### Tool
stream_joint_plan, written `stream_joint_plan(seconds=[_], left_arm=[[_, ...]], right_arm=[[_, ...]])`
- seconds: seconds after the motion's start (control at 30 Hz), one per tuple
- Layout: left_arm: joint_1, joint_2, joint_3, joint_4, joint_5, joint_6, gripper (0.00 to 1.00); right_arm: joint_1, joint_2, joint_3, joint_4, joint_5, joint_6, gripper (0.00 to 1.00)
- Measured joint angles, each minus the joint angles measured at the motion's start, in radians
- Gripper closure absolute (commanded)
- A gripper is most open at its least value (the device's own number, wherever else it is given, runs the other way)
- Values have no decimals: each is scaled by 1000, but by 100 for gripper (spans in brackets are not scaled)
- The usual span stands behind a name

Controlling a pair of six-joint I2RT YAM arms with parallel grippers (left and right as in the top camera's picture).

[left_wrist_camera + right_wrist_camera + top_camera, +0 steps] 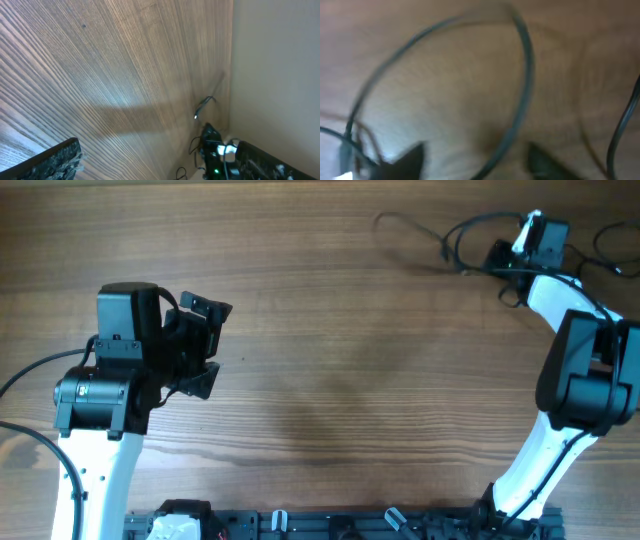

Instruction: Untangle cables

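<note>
1. The cables lie on the table, in its far right corner.
2. The right gripper is over the cables. One loop runs between its spread fingers.
3. The left gripper is on the left side, well apart from the cables, with bare table in between.

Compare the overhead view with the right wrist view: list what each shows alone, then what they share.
Only overhead: the left claw, open over bare wood, and the full spread of cables near the far right corner of the table. Only right wrist: a blurred close-up of one cable loop passing between the parted fingertips of the right claw. Both: thin black cables lying on that wooden table.
</note>
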State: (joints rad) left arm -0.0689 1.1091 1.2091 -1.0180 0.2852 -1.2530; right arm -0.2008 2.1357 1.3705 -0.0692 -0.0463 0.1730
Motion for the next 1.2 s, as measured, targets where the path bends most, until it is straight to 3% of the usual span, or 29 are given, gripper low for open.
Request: stream_joint_plan(seconds=[0.2,0.43,0.57,0.8,1.2], left_arm=[[0,0,0,0,0,0,0],[0,0,0,0,0,0,0],[0,0,0,0,0,0,0],[0,0,0,0,0,0,0],[0,0,0,0,0,0,0]], right_arm=[[3,-118,-9,-49,-17,-7,0],[3,-678,-3,-228,67,-7,0],[3,-918,7,-446,101,22,0],[4,-1147,-1,-884,41,97,0],[4,-1620,-42,-1204,-134,61,0]])
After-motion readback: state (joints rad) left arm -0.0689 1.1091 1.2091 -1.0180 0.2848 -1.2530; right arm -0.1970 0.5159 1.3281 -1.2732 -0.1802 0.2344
